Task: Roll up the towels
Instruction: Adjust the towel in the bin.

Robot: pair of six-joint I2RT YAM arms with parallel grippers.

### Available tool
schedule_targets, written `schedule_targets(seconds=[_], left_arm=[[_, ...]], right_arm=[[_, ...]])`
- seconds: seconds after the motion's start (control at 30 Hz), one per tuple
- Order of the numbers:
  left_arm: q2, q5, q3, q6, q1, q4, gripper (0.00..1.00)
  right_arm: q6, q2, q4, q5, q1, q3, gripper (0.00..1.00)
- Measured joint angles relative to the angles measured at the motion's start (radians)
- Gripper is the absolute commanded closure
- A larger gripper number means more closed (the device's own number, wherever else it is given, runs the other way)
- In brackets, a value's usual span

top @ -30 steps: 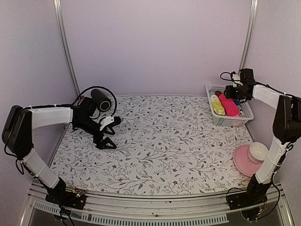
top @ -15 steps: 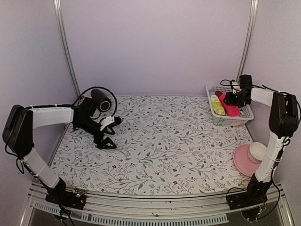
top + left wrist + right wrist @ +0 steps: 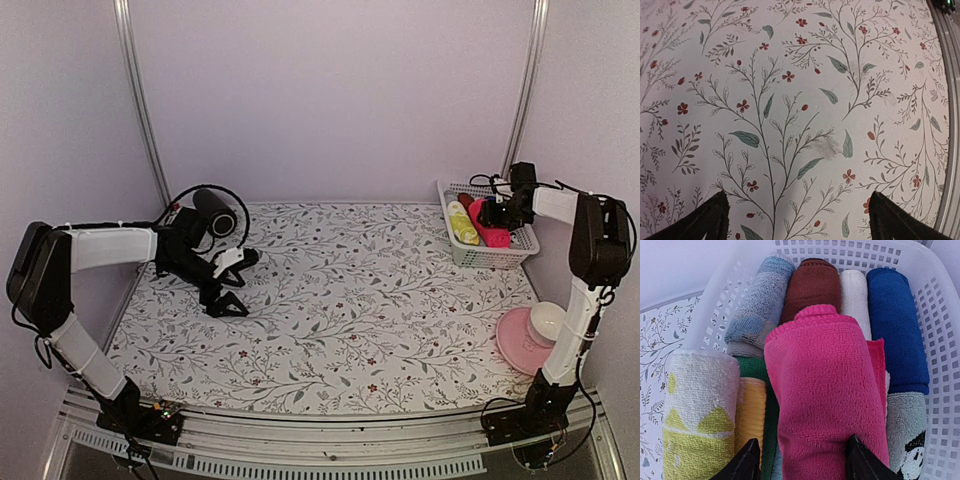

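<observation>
Several rolled towels lie packed in a white basket [image 3: 492, 262] at the back right. A hot pink towel [image 3: 822, 390] lies on top, between a yellow-patterned roll [image 3: 697, 410] and a blue roll [image 3: 897, 325]. My right gripper [image 3: 802, 457] is down in the basket [image 3: 940, 340], open, with its jaws on either side of the pink towel [image 3: 490, 232]. The right finger touches the towel and the left finger stands a little off it. My left gripper [image 3: 238, 282] hangs wide open low over the bare flowered tabletop [image 3: 790, 100] at the left, with nothing between its fingers.
A black cylinder [image 3: 215, 212] with a looped cable lies at the back left, behind the left arm. A pink plate [image 3: 520, 350] carrying a white bowl [image 3: 550, 320] stands at the right, near the right arm's base. Walls close in the back and both sides.
My right gripper has dropped from above the basket's rim down onto the pink towel. The left arm has not moved.
</observation>
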Motion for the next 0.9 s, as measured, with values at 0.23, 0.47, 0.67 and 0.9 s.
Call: schedule_targets(seconds=[0.23,0.47,0.67,0.9], left_arm=[[0.001,0.000,0.000,-0.003,0.000,0.000,0.03],[0.001,0.000,0.000,-0.004,0.000,0.000,0.03],[0.002,-0.001,0.000,-0.006,0.000,0.001,0.03],[0.010,-0.003,0.000,-0.006,0.000,0.001,0.03]], right_arm=[[-0.028,0.018,-0.036,0.047,0.005,0.031,0.38],[-0.061,0.063,-0.080,0.137,0.036,0.082,0.46],[-0.069,0.074,-0.100,0.190,0.043,0.099,0.51],[-0.074,0.103,-0.124,0.231,0.053,0.127,0.47]])
